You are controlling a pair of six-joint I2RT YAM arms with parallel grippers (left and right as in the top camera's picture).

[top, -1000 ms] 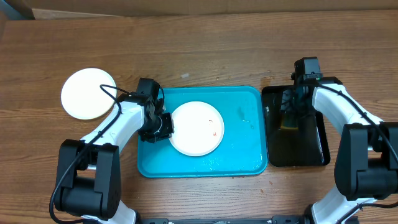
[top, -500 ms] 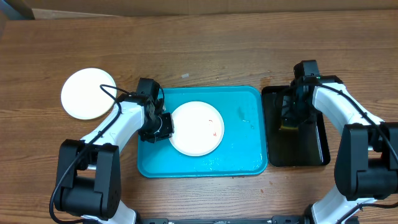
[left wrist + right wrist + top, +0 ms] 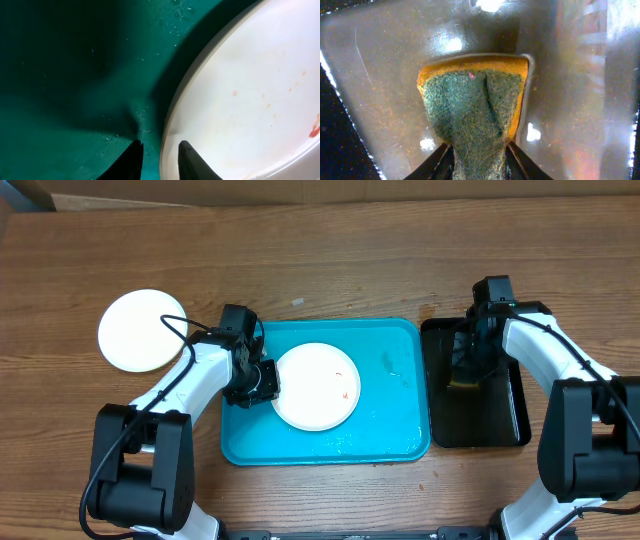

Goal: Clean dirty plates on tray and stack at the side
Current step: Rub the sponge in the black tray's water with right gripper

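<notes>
A white plate [image 3: 318, 387] with small orange smudges lies on the turquoise tray [image 3: 390, 420]. My left gripper [image 3: 268, 380] is at the plate's left rim. In the left wrist view the left gripper [image 3: 161, 160] is open: one finger is over the tray [image 3: 65, 75], the other over the plate [image 3: 250, 90], and a sliver of tray shows beside the rim. A second white plate [image 3: 143, 330] rests on the table at the far left. My right gripper [image 3: 468, 370] is down in the black tray [image 3: 500, 420]. There the right gripper [image 3: 479, 160] is shut on a green and yellow sponge [image 3: 470, 95].
The black tray [image 3: 380, 65] is wet and glossy and stands right against the turquoise tray's right side. Water droplets dot the turquoise tray's floor. Bare wooden table surrounds both trays.
My right gripper has moved slightly on the level and closed its fingers onto the sponge. My left gripper's jaws have parted a little at the plate's rim. The plate has not moved.
</notes>
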